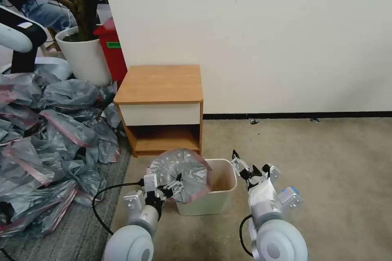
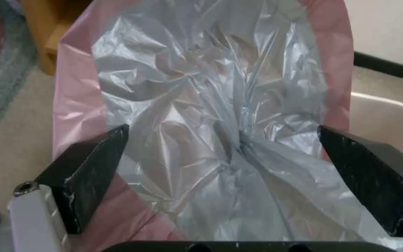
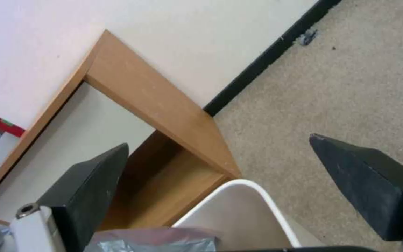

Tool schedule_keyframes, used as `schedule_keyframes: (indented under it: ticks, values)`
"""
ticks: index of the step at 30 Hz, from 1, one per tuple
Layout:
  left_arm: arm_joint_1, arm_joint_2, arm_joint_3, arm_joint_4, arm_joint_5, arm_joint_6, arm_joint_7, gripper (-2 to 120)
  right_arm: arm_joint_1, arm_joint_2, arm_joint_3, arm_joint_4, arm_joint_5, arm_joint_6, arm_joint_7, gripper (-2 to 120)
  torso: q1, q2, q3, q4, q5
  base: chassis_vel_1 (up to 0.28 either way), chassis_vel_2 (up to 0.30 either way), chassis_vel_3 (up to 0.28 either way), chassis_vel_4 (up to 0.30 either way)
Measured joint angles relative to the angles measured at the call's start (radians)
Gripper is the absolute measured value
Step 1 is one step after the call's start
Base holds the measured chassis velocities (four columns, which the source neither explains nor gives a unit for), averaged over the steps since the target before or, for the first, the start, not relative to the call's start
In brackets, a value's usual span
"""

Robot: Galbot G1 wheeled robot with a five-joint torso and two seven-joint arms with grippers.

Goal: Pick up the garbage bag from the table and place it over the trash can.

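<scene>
Nearest the robot, the left hand point(image 1: 176, 187) sits low over the carpet at the left side of the trash can point(image 1: 216, 204), its black fingers point(image 2: 94, 168) spread wide with the garbage bag point(image 1: 181, 173) between them; the grey film is bunched against the palm, though whether the fingers actually press it cannot be told. The bag's mouth, edged with a pink-red band, is opened toward the hand and billows up over the bin's left rim, covering roughly the left half of the opening, while the right half of the cream bin stands uncovered. In the left wrist view the garbage bag point(image 2: 211, 115) spreads across the space between the fingers, with the trash can point(image 2: 388, 119) rim just beyond it. The right hand point(image 1: 247, 169) hovers at the bin's right rim, fingers point(image 3: 369, 185) wide apart and holding nothing, above the trash can point(image 3: 257, 206) corner. Just behind the bin stands the table point(image 1: 161, 83), its tabletop bare, its lower shelf open toward the bin, set against the wall. To the left, on the floor, lies a heap of grey bags point(image 1: 53, 138), with a white plant pot point(image 1: 83, 55) and a red box point(image 1: 112, 47) farther back.
</scene>
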Motion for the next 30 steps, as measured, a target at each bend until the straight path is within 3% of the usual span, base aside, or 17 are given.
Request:
schedule_keyframes:
  ticks: [3,4,8,11,19,23,25,30]
  values:
    - [0.007,0.004,-0.016,0.003,0.02,-0.034,0.093,100,0.001,0.0,0.003,-0.003,0.0,0.002,0.0,99,0.0,0.0,0.0,0.0,0.0001,0.0,0.0,0.0,0.0]
    - [0.007,0.004,-0.016,0.003,0.02,-0.034,0.093,100,0.001,0.0,0.003,-0.003,0.0,0.002,0.0,99,0.0,0.0,0.0,0.0,0.0001,0.0,0.0,0.0,0.0]
    - [0.019,0.013,-0.045,-0.004,0.049,-0.075,0.262,100,0.001,0.002,0.003,-0.006,0.001,0.002,0.0,98,0.0,0.0,0.0,0.0001,0.0,0.0,0.0,0.0,0.0]
    - [0.021,0.02,-0.047,-0.008,0.054,-0.066,0.294,100,0.001,0.002,0.003,-0.006,0.001,0.003,0.0,99,0.0,0.0,0.0,0.0,0.0001,0.0,0.0,0.0,0.0]
    - [0.014,0.026,-0.045,0.01,0.054,-0.015,0.292,100,0.001,0.006,0.003,-0.007,0.0,0.003,0.0,98,0.0,0.0,0.0,0.0,0.0001,0.0,0.0,0.0,0.0]
    - [0.006,0.028,-0.044,0.026,0.054,0.005,0.252,100,-0.002,0.007,0.003,-0.007,-0.002,0.004,0.0,98,0.0,0.0,0.0,0.0,0.0,0.0,0.0,0.0,0.0]
    - [0.0,0.028,-0.042,0.036,0.053,0.019,0.204,100,-0.006,0.007,0.003,-0.007,-0.004,0.006,0.0,98,0.0,0.0,0.0,0.0,0.0,0.0,0.0,0.0,0.0]
    - [-0.007,0.029,-0.041,0.051,0.053,0.03,0.175,100,-0.009,0.007,0.004,-0.008,-0.006,0.009,0.0,98,0.0,0.0,0.0,0.0,0.0001,0.0,0.0,0.0,0.0]
